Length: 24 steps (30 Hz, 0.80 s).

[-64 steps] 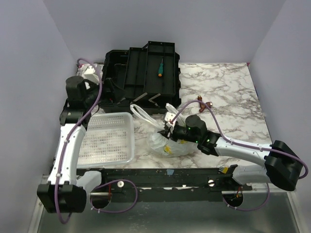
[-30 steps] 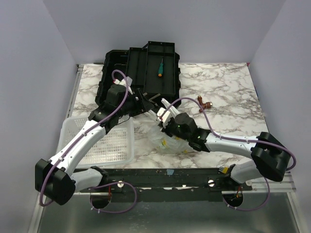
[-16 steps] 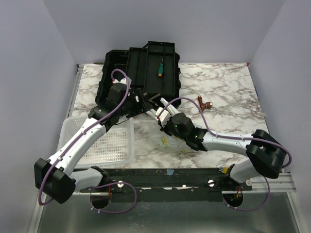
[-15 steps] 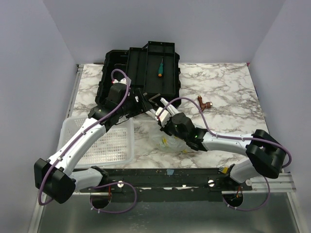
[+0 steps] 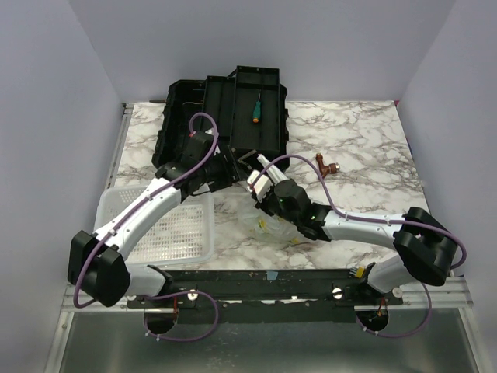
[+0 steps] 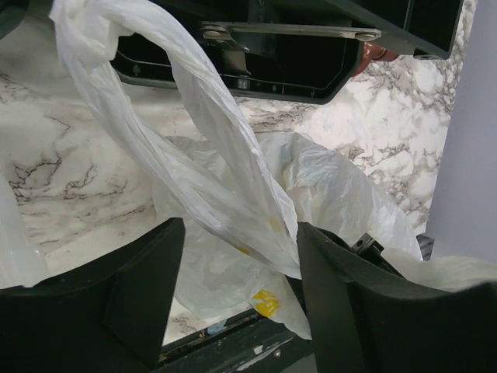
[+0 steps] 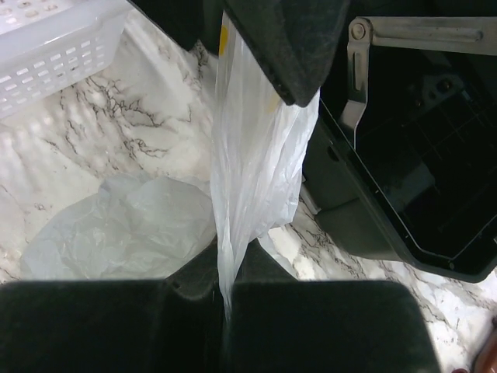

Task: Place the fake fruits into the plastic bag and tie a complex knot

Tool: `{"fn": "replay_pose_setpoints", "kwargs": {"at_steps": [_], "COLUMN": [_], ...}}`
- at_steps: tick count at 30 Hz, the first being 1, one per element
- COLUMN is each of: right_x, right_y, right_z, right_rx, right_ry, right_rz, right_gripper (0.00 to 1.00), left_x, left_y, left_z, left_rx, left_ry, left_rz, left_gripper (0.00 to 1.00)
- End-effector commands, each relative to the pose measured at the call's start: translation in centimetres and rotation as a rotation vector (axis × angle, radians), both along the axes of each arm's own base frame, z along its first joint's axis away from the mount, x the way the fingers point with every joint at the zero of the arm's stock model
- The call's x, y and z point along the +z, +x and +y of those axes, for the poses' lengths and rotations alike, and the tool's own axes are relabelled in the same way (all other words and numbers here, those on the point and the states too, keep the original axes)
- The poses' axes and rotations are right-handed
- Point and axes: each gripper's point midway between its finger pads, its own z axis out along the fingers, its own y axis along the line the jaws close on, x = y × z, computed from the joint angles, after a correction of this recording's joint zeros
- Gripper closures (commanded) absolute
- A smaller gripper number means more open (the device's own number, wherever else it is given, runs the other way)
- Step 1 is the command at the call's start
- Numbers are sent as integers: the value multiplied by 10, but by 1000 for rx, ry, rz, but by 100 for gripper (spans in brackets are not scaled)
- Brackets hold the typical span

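Okay, R gripper (image 7: 225,289) is clamped on one handle strand (image 7: 248,148) of the plastic bag (image 5: 272,230), holding it taut toward the black toolbox (image 5: 225,109). L gripper (image 6: 239,233) is released, jaws apart w/ the twisted strand (image 6: 202,124) running between them, not pinched. Bag body sits just in front of the toolbox, mostly under my R arm. A yellow patch (image 6: 266,299) shows thru the film; fruit or print, can't tell. No knot formed yet as far as I can see.

Risks:
- Film is thin & slick. If L closes off-centre it grabs only an edge, and the strand slides out once I pull.
- Both grippers are v. close together in front of the toolbox, so crossing them for the tie could knock fingers.
- The twisted strand hangs near the toolbox latch (image 6: 287,31) and could snag.
- Pull too hard w/ the neck untied and the bag tips, so any fruits inside roll out.

Vs the earliest frame: L arm was parked off the toolbox's left end, well apart from the bag. Now it's reached across the toolbox front to the handles. R gripper has shifted closer to the toolbox, taking its strand along.
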Motion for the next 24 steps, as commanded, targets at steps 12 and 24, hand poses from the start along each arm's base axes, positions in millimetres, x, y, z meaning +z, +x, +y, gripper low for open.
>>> {"fn": "replay_pose_setpoints", "kwargs": {"at_steps": [12, 24], "right_x": [14, 84], "right_y": [-20, -72], "right_z": [10, 32], "right_rx": [134, 394], "right_ry": [-11, 145], "right_rz": [-19, 71], "right_gripper": [99, 16], "left_x": [1, -8], "left_y": [12, 5], "left_z": [-16, -12], "left_rx": [-16, -33], "left_ry": [-34, -47], "left_rz": [-15, -43], "left_gripper": [85, 100]}}
